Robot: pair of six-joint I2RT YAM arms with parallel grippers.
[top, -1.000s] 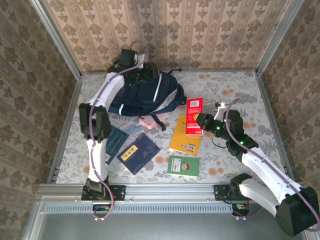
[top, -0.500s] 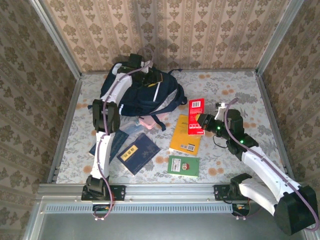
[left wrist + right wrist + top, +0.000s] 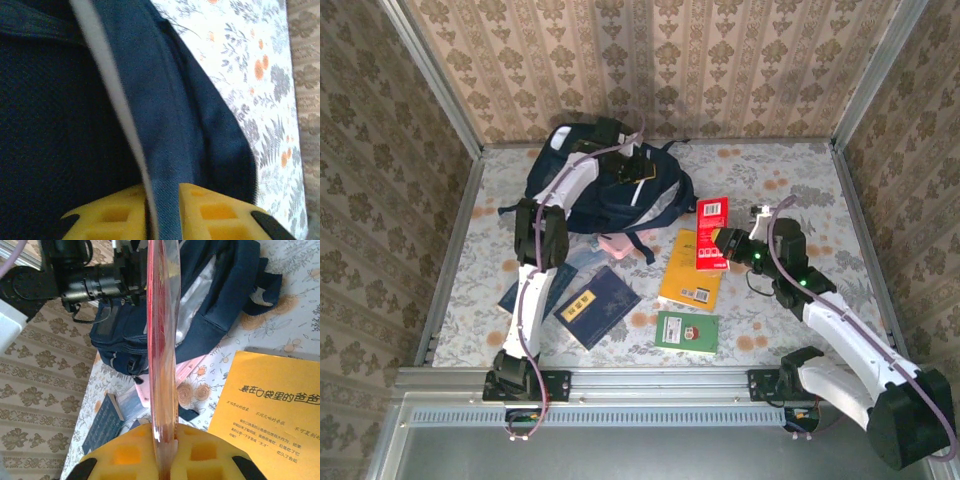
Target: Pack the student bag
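Left wrist view: the left pincer [image 3: 162, 212] pinches a fold of the student bag [image 3: 200, 130], with its yellow fingers [image 3: 215, 212] pressed on either side of the navy fabric along the thin white stripe [image 3: 117, 95]. From above, the bag lies at the far side of the flowered surface [image 3: 790, 180], left of centre. Near the bag's right side, the right pincer [image 3: 164, 445] clamps a thin red book [image 3: 162, 330], seen edge-on from its wrist. A yellow book [image 3: 690, 280] lies nearer than the bag. A green book [image 3: 687, 332] and a dark blue book [image 3: 597, 306] lie nearer still. A small pink thing [image 3: 615, 243] sits at the bag's near edge.
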